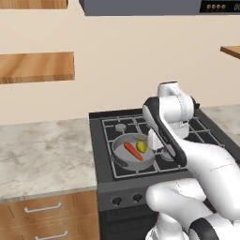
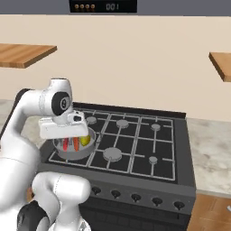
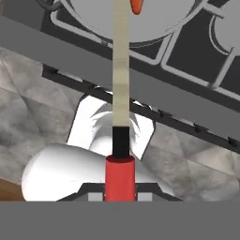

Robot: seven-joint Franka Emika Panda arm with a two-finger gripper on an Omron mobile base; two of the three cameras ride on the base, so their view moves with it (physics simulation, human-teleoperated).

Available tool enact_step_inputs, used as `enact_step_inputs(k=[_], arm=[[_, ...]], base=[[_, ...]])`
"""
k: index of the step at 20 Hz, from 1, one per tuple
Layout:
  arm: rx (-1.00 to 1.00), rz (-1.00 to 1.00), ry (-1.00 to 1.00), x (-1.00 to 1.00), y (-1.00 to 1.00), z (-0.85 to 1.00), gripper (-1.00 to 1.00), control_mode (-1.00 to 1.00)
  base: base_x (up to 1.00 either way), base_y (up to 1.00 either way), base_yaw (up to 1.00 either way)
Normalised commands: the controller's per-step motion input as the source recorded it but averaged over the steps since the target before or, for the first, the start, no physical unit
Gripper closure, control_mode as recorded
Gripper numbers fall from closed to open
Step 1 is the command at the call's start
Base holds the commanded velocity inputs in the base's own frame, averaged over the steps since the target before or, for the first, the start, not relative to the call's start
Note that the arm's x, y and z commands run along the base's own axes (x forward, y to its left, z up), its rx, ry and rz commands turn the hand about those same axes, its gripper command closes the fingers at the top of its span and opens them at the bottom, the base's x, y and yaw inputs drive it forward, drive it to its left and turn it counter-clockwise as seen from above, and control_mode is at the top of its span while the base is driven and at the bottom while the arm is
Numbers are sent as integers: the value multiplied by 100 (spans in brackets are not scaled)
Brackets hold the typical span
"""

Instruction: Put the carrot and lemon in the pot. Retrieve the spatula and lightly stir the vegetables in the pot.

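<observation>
The grey pot [image 1: 118,149] sits on the stove's front left burner. The orange carrot [image 1: 133,151] and the yellow lemon [image 1: 141,146] lie inside it, side by side. In the right base view the pot [image 2: 67,155] holds the carrot [image 2: 76,144] and the lemon [image 2: 85,140] just under my hand. My gripper [image 3: 120,191] is shut on the red handle of the spatula [image 3: 120,176]. Its long pale blade reaches out over the pot [image 3: 159,23], ending beside the carrot [image 3: 136,5]. In the left base view the gripper shows beside the lemon.
The black stove [image 2: 135,149] has several more burners to the right of the pot and a row of knobs [image 2: 135,197] on its front. A marble counter [image 1: 42,154] lies left of the stove, wooden shelves [image 1: 37,66] hang above, and a range hood [image 1: 140,7] sits overhead.
</observation>
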Motion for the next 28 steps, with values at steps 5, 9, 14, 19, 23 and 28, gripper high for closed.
enact_step_inputs(k=[5, 9, 14, 19, 23, 28], arm=[[-32, 44, 0, 100, -22, 9, 100, -100], [-35, 64, 2, 73, -21, 0, 100, -100], [-29, 72, 5, 23, -21, -1, 100, -100], [-1, 35, -5, 26, -26, -6, 100, -100], [0, 20, 3, 100, -36, -15, 100, -100], [-3, 11, 1, 57, -6, -3, 100, -100]], base=[[0, 0, 0], [0, 0, 0], [0, 0, 0], [0, 0, 0], [0, 0, 0], [0, 0, 0]])
